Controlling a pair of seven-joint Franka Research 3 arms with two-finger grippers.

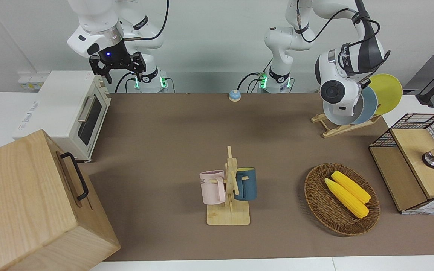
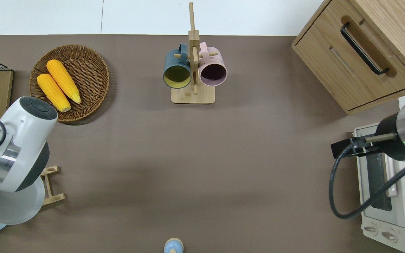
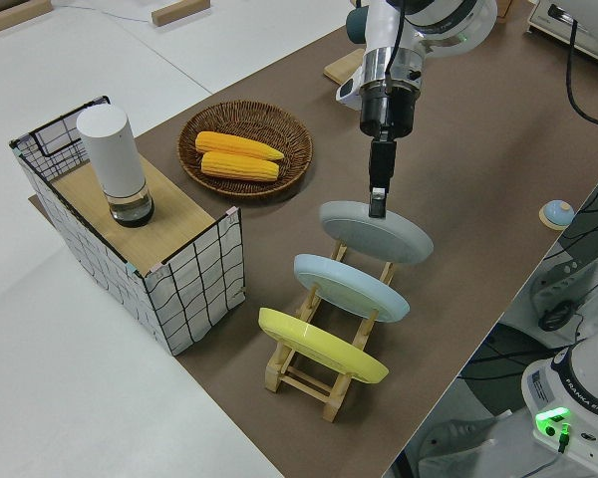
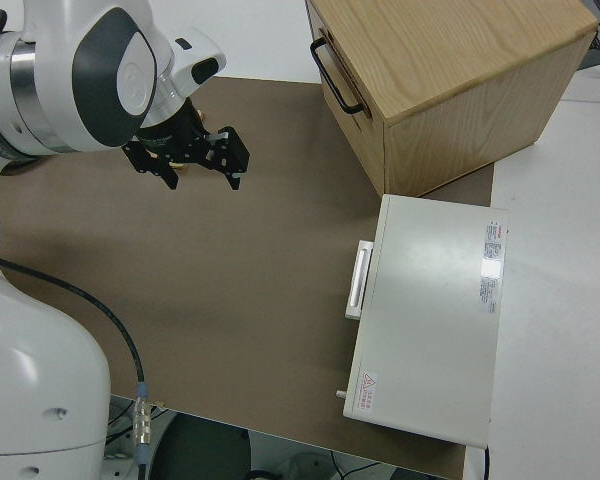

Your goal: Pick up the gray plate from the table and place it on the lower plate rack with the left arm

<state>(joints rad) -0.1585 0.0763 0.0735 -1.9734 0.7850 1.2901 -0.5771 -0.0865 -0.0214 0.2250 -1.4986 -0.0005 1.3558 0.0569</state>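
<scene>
**Operator:** Report the position of the gray plate (image 3: 377, 231) and the grip state.

**Technician:** The gray plate sits tilted at the open end of the lower plate rack (image 3: 324, 383), the end toward the middle of the counter (image 1: 171, 150), next to the blue plate (image 3: 351, 287). Whether it has bottomed between the pegs cannot be determined. The left gripper (image 3: 377, 202) has its jaws clamped on the plate's upper rim, seen edge-on in the left side view. The right gripper (image 4: 185, 160) is parked with its jaws apart.

**Operator:** Handling characteristics?

**Technician:** Judged from appearance: a rigid, hard plate, moderately light, with a smooth and probably slippery surface. It is likely to chip or crack if dropped or knocked against the neighbouring plate. The low raised rim is the only practical hold; pinch across the rim, as at present, on the side away from the rack so the opposite edge enters the slot first. A rim pinch lets the plate swing, so release only once the rack carries its weight.

**Operator:** Inventory count?

**Technician:**
- Plates: three. One gray, one blue, one yellow plate (image 3: 321, 346), all on the rack.
- Plate racks: one.
- Mugs: two, one pink mug (image 1: 212, 187) and one dark blue mug (image 1: 246, 183), on one mug stand (image 1: 229, 203).
- Corn cobs (image 1: 347, 192): two, in one wicker basket (image 1: 317, 205).
- Arms: two.
</scene>
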